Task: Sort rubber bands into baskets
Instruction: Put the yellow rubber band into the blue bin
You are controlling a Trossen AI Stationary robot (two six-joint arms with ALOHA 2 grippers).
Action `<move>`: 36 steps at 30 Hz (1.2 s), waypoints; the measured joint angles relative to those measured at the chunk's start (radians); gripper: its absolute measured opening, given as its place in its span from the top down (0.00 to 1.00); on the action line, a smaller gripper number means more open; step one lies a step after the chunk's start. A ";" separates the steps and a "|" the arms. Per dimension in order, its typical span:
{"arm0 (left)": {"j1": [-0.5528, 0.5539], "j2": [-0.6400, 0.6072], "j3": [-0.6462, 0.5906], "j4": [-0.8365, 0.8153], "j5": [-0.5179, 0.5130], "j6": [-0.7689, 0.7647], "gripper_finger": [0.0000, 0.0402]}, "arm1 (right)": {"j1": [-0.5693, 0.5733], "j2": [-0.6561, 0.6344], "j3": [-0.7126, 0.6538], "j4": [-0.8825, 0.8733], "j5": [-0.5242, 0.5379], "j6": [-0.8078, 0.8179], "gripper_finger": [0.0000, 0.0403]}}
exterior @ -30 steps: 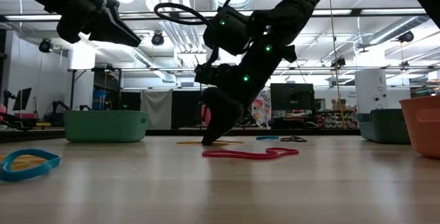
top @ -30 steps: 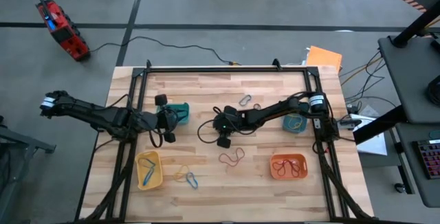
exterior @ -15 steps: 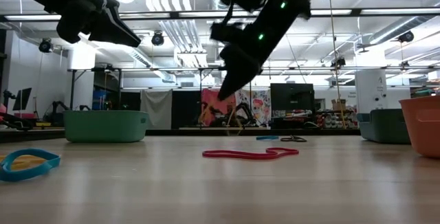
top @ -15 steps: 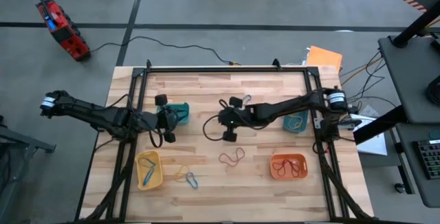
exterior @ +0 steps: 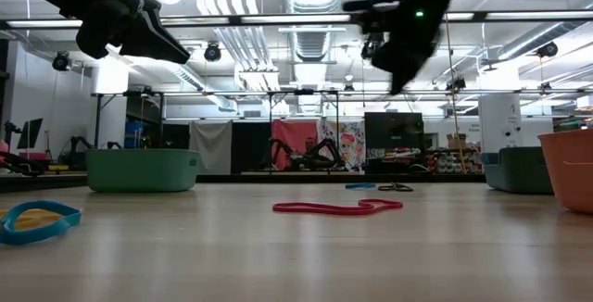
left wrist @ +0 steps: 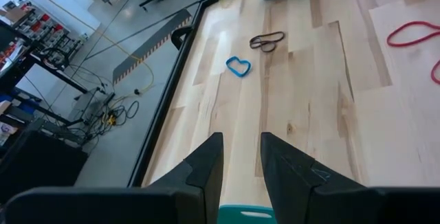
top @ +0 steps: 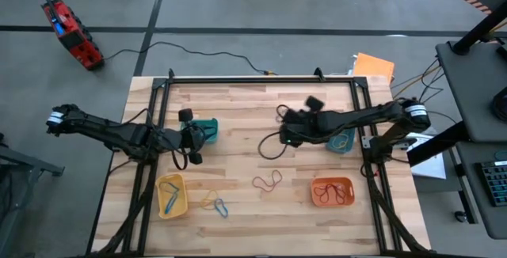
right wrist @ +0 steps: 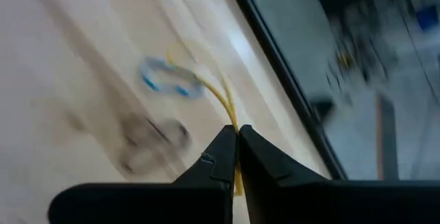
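Observation:
My right gripper (top: 287,131) is high above the table's middle (exterior: 401,80), shut on a yellow rubber band (right wrist: 218,99). My left gripper (top: 194,137) is open and empty just over the teal basket (top: 208,128), whose rim shows between its fingers (left wrist: 240,214). A red-brown band (top: 267,181) lies flat on the table in front of the middle. A blue band (left wrist: 238,66) and a grey band (left wrist: 267,40) lie farther back. The blue basket (top: 341,141), orange basket (top: 331,191) and yellow basket (top: 171,195) stand on the table. My right gripper pinches the yellow band between its two shut fingertips, on a short stretch of the loop (right wrist: 232,124). The rest of the band trails away beyond the fingertips, slack and lifted clear of the table.
A yellow and a blue band (top: 215,204) lie beside the yellow basket. The orange basket holds red-brown bands, and the blue basket holds bands too. A black frame (top: 261,80) runs along the table's far edge and sides. An orange sheet (top: 372,66) lies beyond the far right corner.
My right gripper has risen from the table top near the middle, carrying the yellow band up clear of the wood. It has gone toward the table's right and far edges, and stays shut.

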 joint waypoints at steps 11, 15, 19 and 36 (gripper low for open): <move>0.000 0.000 0.000 0.002 0.000 -0.001 0.79 | -0.007 -0.026 -0.010 -0.488 -0.159 0.622 0.98; 0.000 0.000 0.000 0.002 0.000 -0.001 0.79 | -0.007 -0.025 -0.032 -0.497 -0.222 0.686 0.98; 0.000 0.000 0.000 0.002 0.000 -0.001 0.79 | -0.007 -0.027 -0.075 -0.505 -0.282 0.737 0.98; 0.008 0.000 0.000 0.060 0.001 0.031 0.79 | -0.067 -0.081 -0.254 -0.509 -0.366 0.679 0.98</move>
